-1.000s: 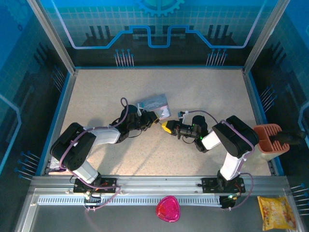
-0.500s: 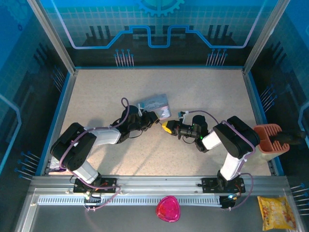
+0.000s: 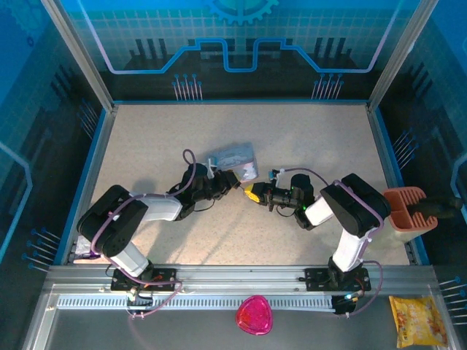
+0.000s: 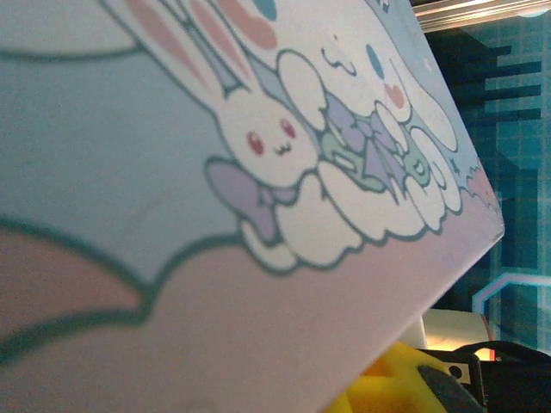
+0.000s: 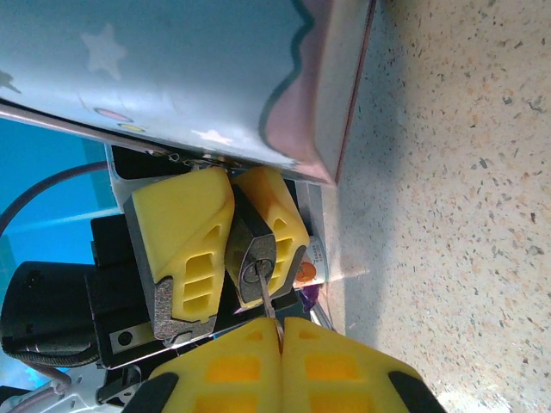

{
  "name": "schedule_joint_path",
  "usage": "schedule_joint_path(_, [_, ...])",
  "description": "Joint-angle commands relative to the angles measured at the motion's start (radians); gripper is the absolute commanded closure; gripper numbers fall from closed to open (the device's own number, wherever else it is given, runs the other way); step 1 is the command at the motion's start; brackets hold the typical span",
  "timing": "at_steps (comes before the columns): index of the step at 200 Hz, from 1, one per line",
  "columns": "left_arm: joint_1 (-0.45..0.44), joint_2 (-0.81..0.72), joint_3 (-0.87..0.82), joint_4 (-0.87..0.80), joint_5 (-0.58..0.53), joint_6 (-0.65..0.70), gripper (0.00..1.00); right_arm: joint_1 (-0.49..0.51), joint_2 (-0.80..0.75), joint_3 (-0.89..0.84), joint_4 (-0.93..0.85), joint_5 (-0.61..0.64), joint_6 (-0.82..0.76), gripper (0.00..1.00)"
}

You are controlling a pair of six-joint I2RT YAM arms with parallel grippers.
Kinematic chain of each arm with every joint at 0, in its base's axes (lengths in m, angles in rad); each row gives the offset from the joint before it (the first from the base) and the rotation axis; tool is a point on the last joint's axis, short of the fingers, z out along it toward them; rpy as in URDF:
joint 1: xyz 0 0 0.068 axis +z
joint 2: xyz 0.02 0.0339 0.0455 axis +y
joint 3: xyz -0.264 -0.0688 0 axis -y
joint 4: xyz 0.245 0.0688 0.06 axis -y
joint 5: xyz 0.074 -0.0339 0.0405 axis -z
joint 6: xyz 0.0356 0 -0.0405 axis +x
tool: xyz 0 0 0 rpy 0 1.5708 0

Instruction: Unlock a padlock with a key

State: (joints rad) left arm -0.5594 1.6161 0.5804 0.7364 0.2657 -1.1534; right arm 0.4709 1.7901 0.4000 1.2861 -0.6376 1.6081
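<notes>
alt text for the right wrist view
The right gripper, shut on the key, holds its tip at the keyhole of the padlock, which the left gripper clamps between yellow fingers. A pastel tin is at top, speckled table at right.

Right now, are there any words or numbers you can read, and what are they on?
No words I can read.
The tin: only pictures, a bunny and stars.
The yellow packet: print too small.
The padlock and key: no marks I can make out.
</notes>
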Motion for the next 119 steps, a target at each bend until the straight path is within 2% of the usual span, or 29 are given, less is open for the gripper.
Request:
schedule_joint_path(1, [-0.076, 0.011, 0.003, 0.095, 0.171, 0.041, 0.96, -0.002, -0.011, 0.054, 0.085, 0.062, -0.015, 1.0])
schedule_joint_path(49, [-0.106, 0.011, 0.026, 0.123, 0.186, -0.018, 0.93, 0.02, -0.026, 0.089, 0.007, 0.052, -0.098, 1.0])
schedule_joint_path(103, [-0.125, 0.012, 0.014, 0.098, 0.182, -0.005, 0.93, 0.016, -0.054, 0.079, -0.032, 0.069, -0.154, 1.0])
schedule_joint_path(119, [-0.124, 0.009, 0.004, 0.094, 0.176, -0.003, 0.9, 0.013, -0.052, 0.07, -0.022, 0.071, -0.151, 1.0])
